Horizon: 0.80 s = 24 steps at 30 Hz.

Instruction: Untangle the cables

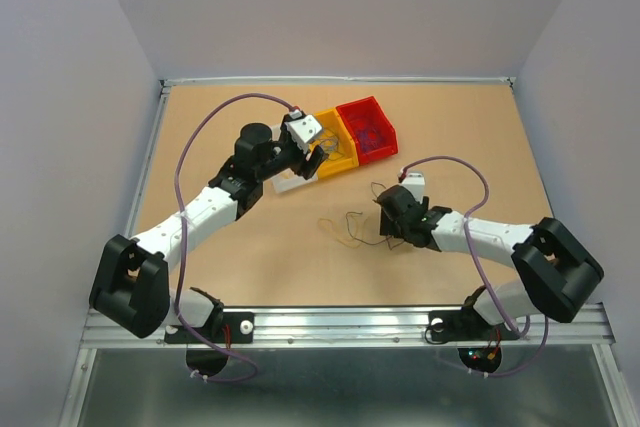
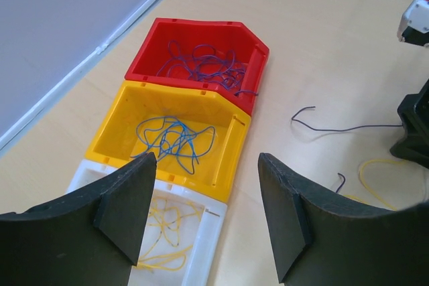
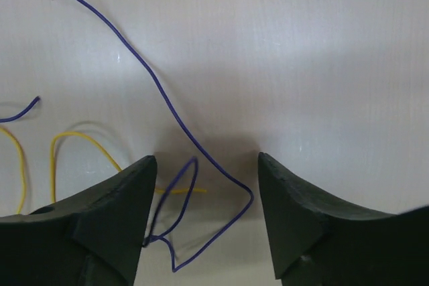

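Note:
Thin loose cables [image 1: 350, 225] lie on the table mid-front. In the right wrist view a dark purple wire [image 3: 167, 108] runs down and loops between my open right gripper [image 3: 206, 165], touching its left finger; yellow wire [image 3: 74, 142] lies left of it. My right gripper [image 1: 388, 215] is low over these wires. My left gripper [image 1: 312, 162] is open and empty, above the bins; in its view [image 2: 204, 165] it hovers over the white bin [image 2: 201, 252] of yellow wires. The yellow bin [image 2: 231, 138] holds blue wires, the red bin [image 2: 258, 58] purple ones.
The three bins [image 1: 345, 137] stand in a row at the table's back middle. A purple wire [image 2: 335, 127] and a yellow wire [image 2: 375, 179] lie on the wood in front of the bins. Grey walls surround the table.

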Each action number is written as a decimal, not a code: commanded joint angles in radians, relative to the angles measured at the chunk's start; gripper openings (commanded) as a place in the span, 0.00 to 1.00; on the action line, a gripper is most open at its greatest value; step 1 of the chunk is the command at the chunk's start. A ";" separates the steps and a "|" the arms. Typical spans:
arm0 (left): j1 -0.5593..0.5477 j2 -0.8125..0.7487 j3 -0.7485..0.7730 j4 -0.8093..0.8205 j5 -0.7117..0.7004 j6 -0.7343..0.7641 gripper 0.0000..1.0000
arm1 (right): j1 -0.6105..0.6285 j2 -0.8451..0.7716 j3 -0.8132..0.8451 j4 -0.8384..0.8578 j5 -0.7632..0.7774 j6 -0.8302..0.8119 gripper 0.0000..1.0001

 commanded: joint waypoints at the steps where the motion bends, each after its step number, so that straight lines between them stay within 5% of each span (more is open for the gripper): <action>1: -0.006 -0.028 -0.011 0.051 0.017 0.001 0.73 | 0.010 0.051 0.081 -0.023 0.031 0.016 0.66; 5: -0.006 -0.028 -0.011 0.053 0.011 0.001 0.73 | 0.010 0.067 0.096 -0.021 0.015 0.011 0.22; 8: -0.006 -0.028 -0.011 0.053 0.014 0.002 0.73 | 0.010 0.043 0.097 -0.020 0.024 0.005 0.01; 24: -0.006 -0.043 -0.023 0.059 0.038 0.002 0.73 | 0.010 -0.275 0.269 -0.009 -0.023 -0.130 0.01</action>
